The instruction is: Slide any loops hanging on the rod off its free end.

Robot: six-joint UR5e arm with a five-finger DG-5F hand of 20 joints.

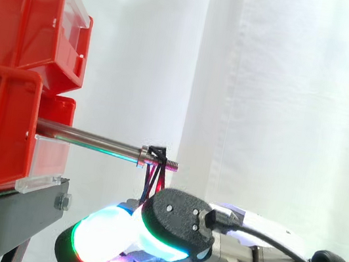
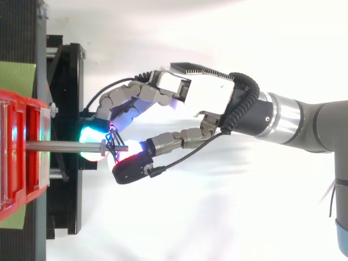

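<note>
A metal rod (image 1: 87,138) sticks out level from the red bins (image 1: 20,13) toward the right and ends in a threaded tip. A thin black and red loop (image 1: 154,168) hangs on the rod just behind that tip. Its strands run down between glowing fingertips (image 1: 101,236) and the dark thumb pad right below. From the right, my hand (image 2: 206,100) reaches in under the rod's end. Its fingers and thumb are curled together and pinch the loop (image 2: 112,142) beside the rod (image 2: 60,145).
Two rows of red bins (image 2: 22,157) are stacked on a black stand (image 1: 9,211) at the left. A white curtain hangs behind. To the right of the rod's tip there is open room, apart from my arm.
</note>
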